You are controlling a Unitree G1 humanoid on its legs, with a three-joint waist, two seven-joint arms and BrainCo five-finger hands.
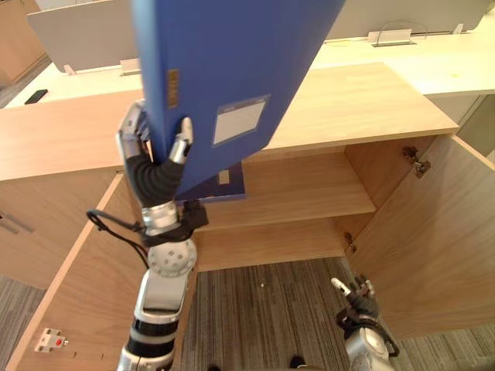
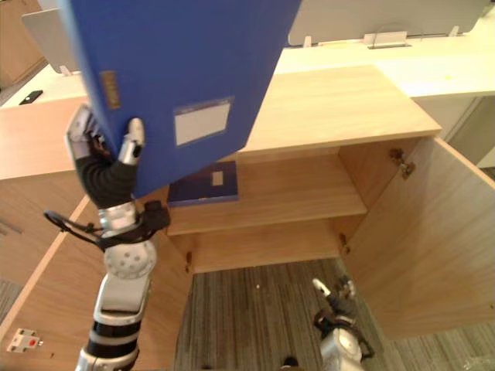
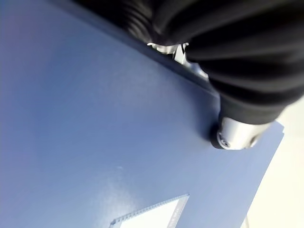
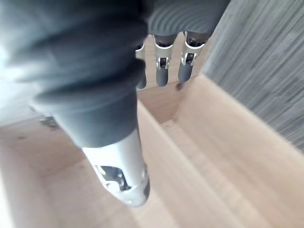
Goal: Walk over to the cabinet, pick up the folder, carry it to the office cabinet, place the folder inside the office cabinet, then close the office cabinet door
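Note:
A large blue folder [image 1: 224,69] with a white label is held high in front of the open wooden office cabinet [image 1: 348,116]. My left hand [image 1: 151,166] is shut on its lower corner, thumb [image 3: 235,133] pressed on the cover [image 3: 95,123] and fingers behind the spine. The folder hangs tilted above the cabinet's shelf [image 1: 309,189]. Another dark blue folder [image 2: 205,184] lies flat on that shelf. My right hand [image 1: 357,305] hangs low by the right door, fingers [image 4: 161,71] relaxed and holding nothing.
Both cabinet doors stand open: the right door [image 1: 433,239] swung out to the right, the left door [image 1: 85,294] to the left with a small white tag [image 1: 50,338]. A pale desk [image 1: 433,62] lies behind. A black phone [image 1: 35,97] lies far left.

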